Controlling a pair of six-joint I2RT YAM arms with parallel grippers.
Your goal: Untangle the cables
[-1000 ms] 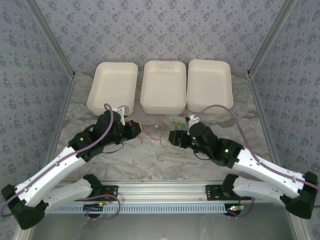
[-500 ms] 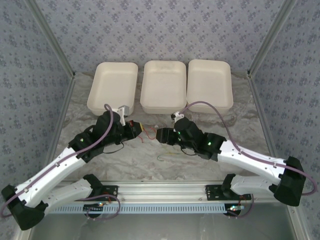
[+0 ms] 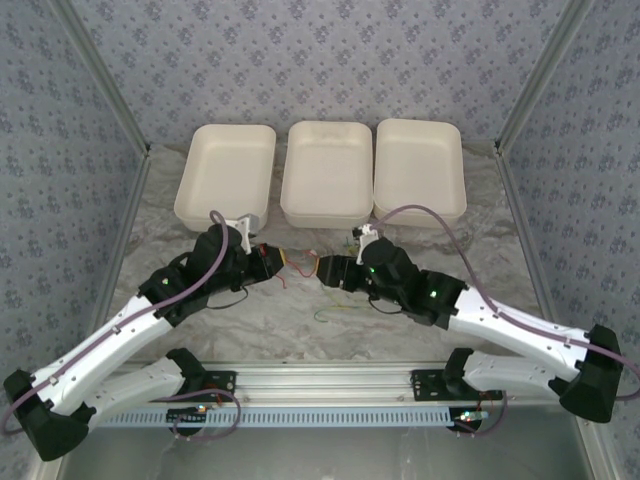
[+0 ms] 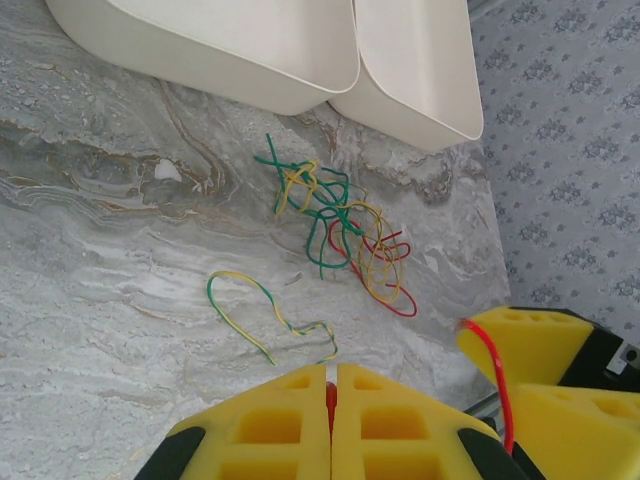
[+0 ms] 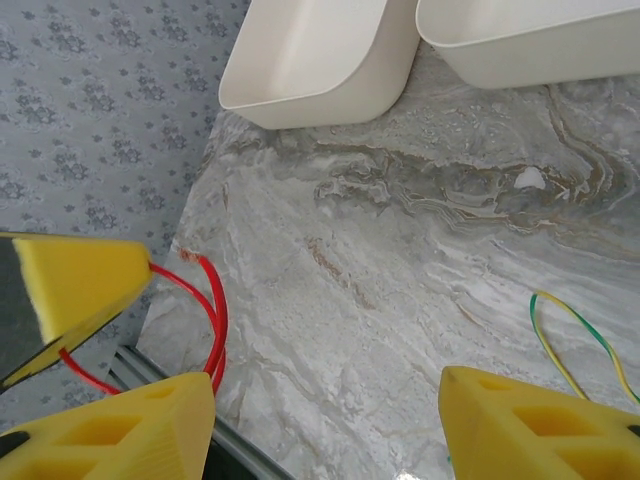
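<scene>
Marble table (image 3: 200, 320) carries three white trays (image 3: 325, 175) in a row along its far edge. Near the middle of the table the left gripper (image 4: 331, 375) is clenched on a red cable (image 5: 215, 310). This cable loops beside one finger of the right gripper (image 5: 325, 390), whose jaws stand wide apart and grasp nothing. A tangle of red, green and yellow cables (image 4: 340, 215) lies just before the trays. One green-yellow cable (image 4: 270, 312) lies apart from it, toward the near edge.

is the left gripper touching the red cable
Touching. The left wrist view shows the red cable pinched between the shut jaws of the left gripper.
</scene>
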